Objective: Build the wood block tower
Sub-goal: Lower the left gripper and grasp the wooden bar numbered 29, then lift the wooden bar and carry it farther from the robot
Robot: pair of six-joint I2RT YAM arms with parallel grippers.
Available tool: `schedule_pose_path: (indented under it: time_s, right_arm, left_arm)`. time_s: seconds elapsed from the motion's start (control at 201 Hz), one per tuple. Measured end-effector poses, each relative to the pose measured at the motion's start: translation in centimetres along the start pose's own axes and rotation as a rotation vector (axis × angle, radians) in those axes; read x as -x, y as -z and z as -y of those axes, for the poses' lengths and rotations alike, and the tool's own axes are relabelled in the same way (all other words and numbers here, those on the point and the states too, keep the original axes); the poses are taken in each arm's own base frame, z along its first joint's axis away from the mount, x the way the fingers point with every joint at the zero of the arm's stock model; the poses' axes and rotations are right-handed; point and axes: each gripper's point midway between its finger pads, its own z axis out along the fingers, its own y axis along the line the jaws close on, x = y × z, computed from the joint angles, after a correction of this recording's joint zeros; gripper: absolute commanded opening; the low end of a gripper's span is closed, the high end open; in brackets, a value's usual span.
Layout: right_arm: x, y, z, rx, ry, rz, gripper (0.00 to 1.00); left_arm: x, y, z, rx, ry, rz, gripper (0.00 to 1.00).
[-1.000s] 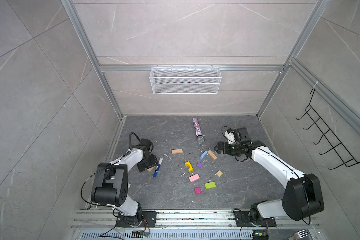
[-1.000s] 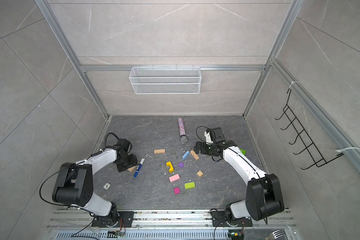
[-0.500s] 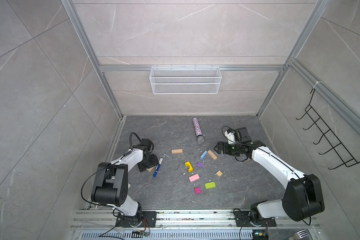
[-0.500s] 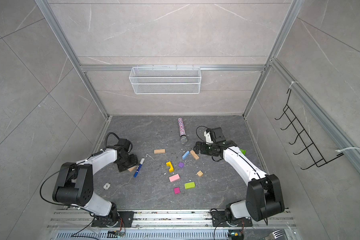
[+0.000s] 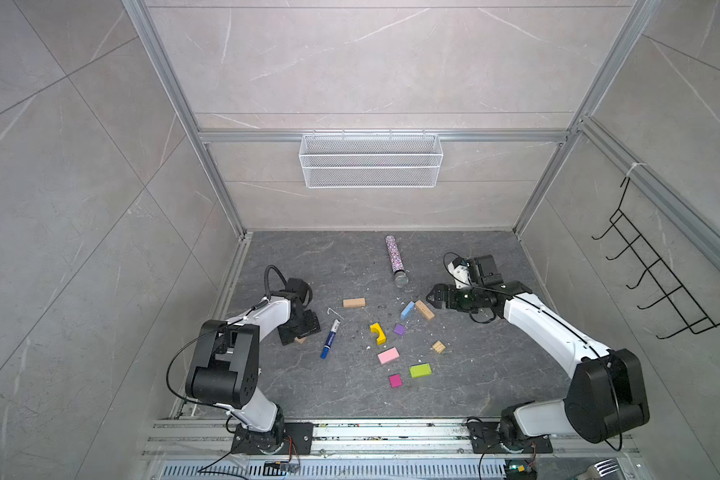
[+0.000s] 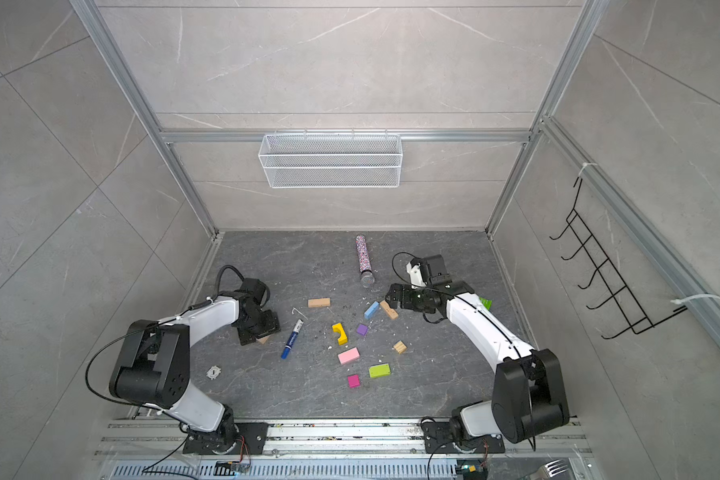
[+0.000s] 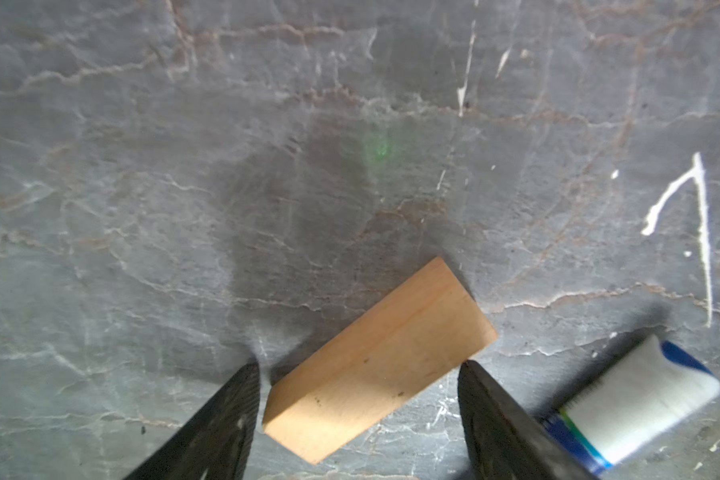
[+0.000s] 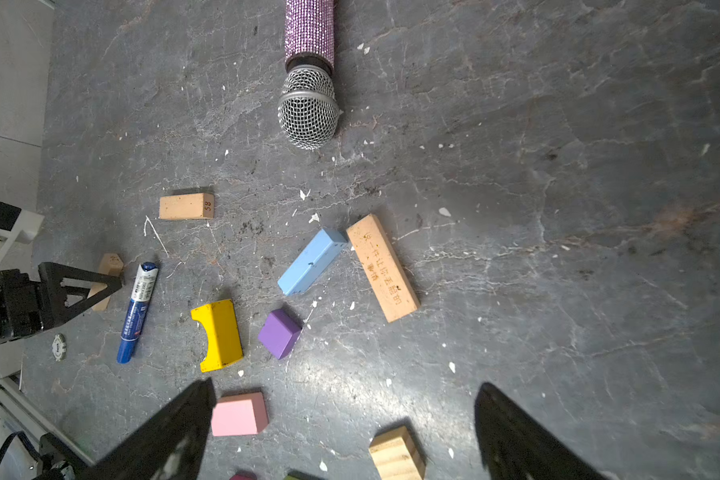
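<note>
No tower shows; the wood blocks lie singly on the dark floor. My left gripper is open and down at the floor. A tan bar lies slantwise between its fingertips, which stand close to the bar's sides. My right gripper is open and holds nothing, just beyond another tan bar and the light-blue block. Spread between the arms are a third tan bar, yellow arch, purple block, tan cube, pink, lime-green and magenta blocks.
A blue-and-white marker pen lies right beside the left gripper. A glittery microphone lies toward the back wall. A small white disc sits near the left arm's base. A wire basket hangs on the back wall, and a black hook rack on the right wall.
</note>
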Motion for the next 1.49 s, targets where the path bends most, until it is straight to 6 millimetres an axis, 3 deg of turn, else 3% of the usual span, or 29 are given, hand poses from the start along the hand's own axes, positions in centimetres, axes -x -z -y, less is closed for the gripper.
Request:
schedule_pose_path:
  time_s: [0.115, 0.334, 0.518, 0.891, 1.041, 1.494]
  right_arm:
    - [0.0, 0.2, 0.0, 0.0, 0.0, 0.001, 0.99]
    - [-0.3, 0.4, 0.0, -0.002, 0.003, -0.005, 0.99]
    - [-0.4, 0.5, -0.3, 0.001, 0.011, -0.008, 0.99]
    - [-0.8, 0.5, -0.5, 0.004, 0.028, -0.016, 0.99]
    - [-0.9, 0.4, -0.8, 0.007, 0.034, -0.019, 0.99]
    - [-1.6, 0.3, -1.1, 0.0, 0.045, -0.042, 0.99]
  left_arm:
    - [0.1, -0.1, 0.0, 0.013, -0.002, -0.005, 0.73]
    - [0.8, -0.3, -0.2, 0.038, -0.003, 0.005, 0.59]
    - [1.2, -0.4, -0.1, 0.038, -0.002, 0.015, 0.34]
    - [1.3, -0.3, 0.2, 0.029, -0.007, 0.018, 0.12]
    - [1.0, -0.3, 0.6, 0.036, -0.028, 0.022, 0.11]
    - [-1.0, -0.3, 5.2, -0.016, -0.085, -0.028, 0.1]
